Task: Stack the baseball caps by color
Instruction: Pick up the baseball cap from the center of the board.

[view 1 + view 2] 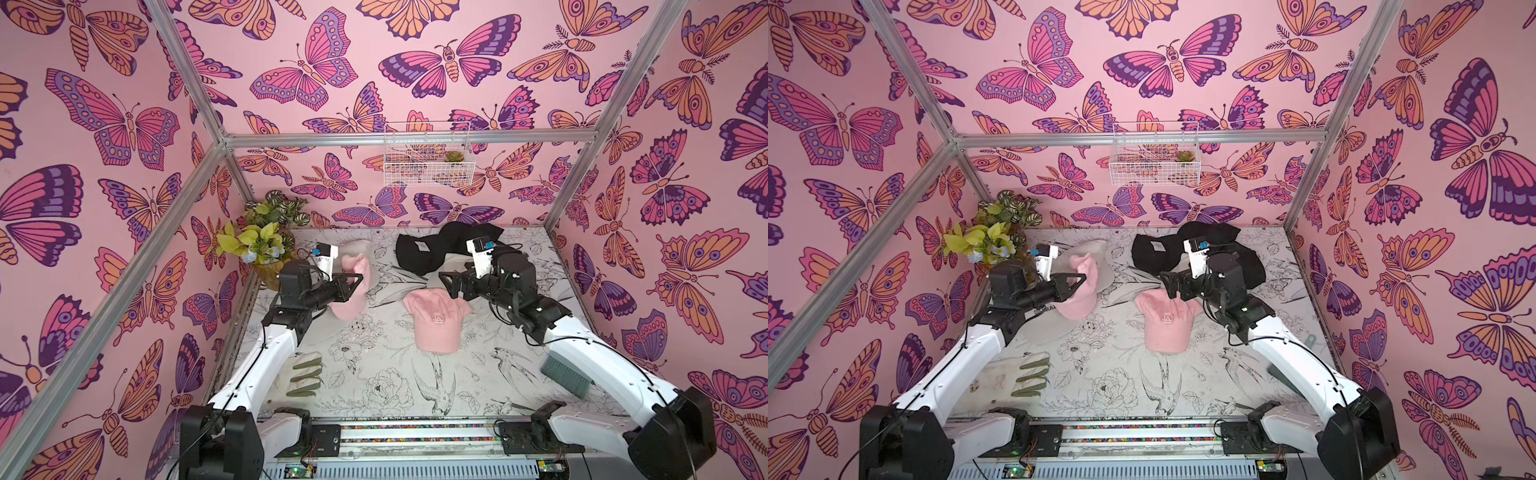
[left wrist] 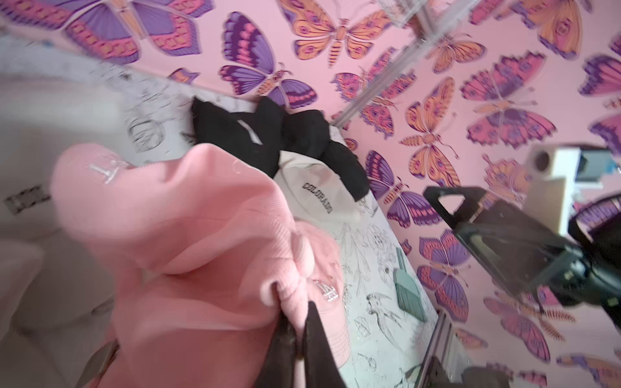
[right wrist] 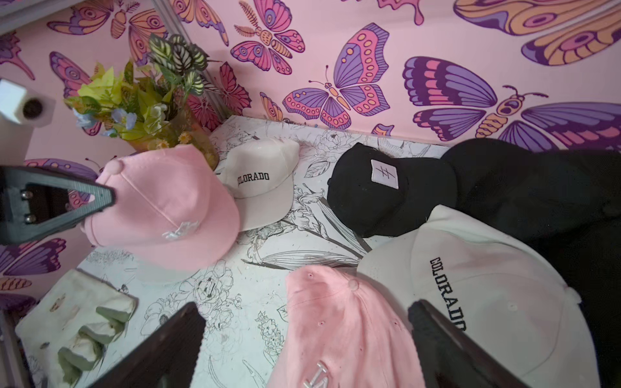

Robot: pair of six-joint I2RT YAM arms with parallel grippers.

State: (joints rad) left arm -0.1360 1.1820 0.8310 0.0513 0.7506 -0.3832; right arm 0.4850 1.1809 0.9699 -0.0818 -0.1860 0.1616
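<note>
Left end effector (image 1: 358,277) is clamped shut on a fold of the held pink cap (image 1: 349,305). The cap is carried clear of the counter (image 1: 374,374) at the far-left side. Right end effector (image 1: 448,284) is spread wide with nothing held, hovering well above the second pink cap (image 1: 436,324). That cap is laid flat mid-counter, to the right of the left end effector and nearer the robot base. Its long axis runs far-to-near, brim toward the base. The right arm is nearer it, but the load is on the left. A rightward, nearward carry is judged next, brims aligned.
</note>
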